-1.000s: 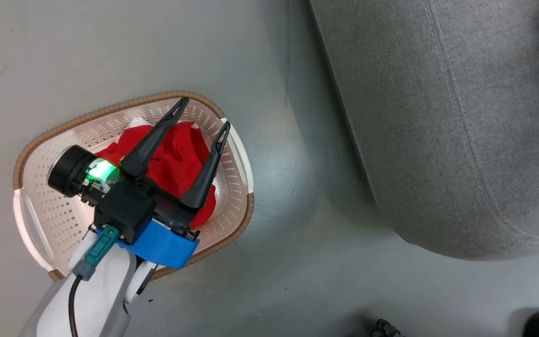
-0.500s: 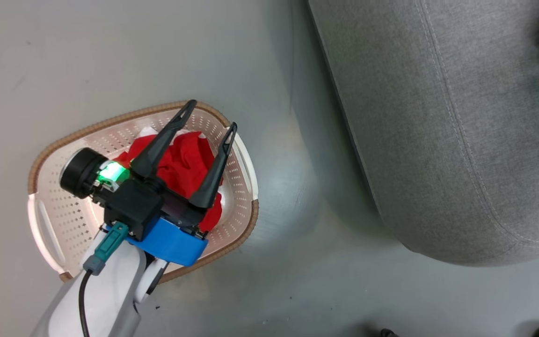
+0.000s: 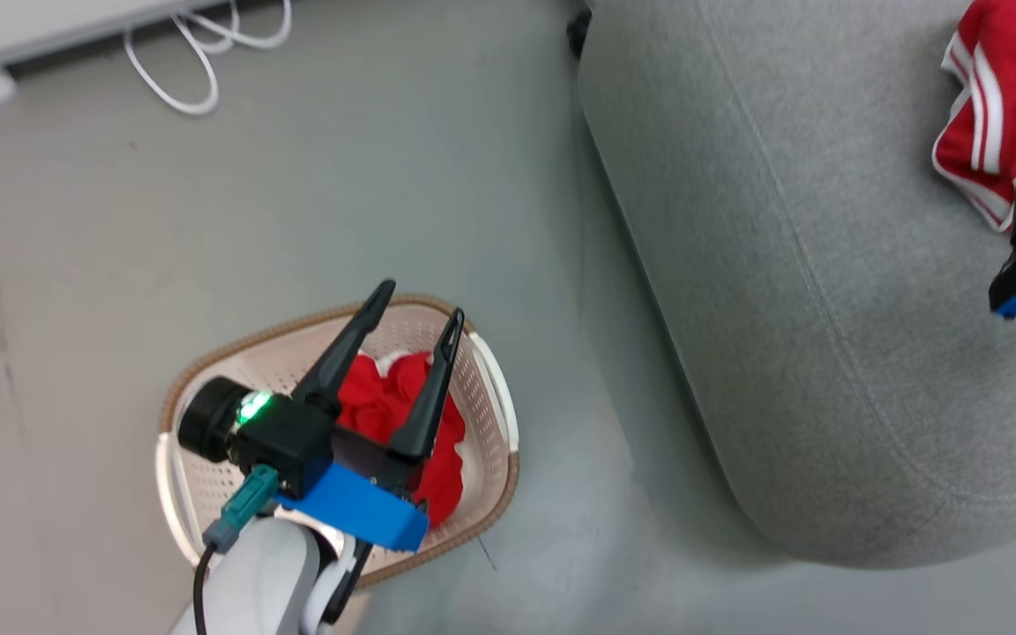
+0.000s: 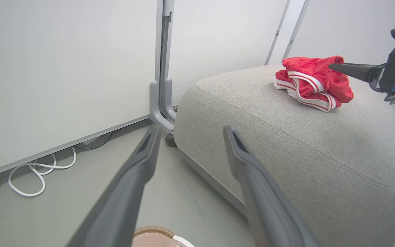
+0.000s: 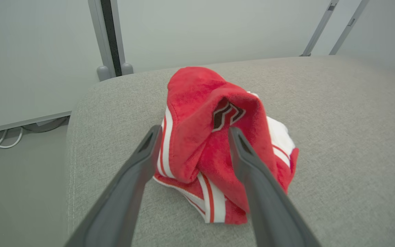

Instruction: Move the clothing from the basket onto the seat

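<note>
— Which claw is nearer the basket [image 3: 199, 494]?
— My left claw [image 3: 422, 300]: spread, empty, directly above the red clothing [image 3: 380, 406] inside it. My right claw [image 5: 194, 129] gapes too, straddling the garment [image 5: 197, 103] lying on the seat [image 3: 781, 265].

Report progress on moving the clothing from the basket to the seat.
Done: one red garment lies on the seat. In hand: nothing; the right gripper stands open, fingers either side of that garment, and the left gripper hangs open above the basket. Left: the red clothing bunched in the basket has to be picked up and carried over.
</note>
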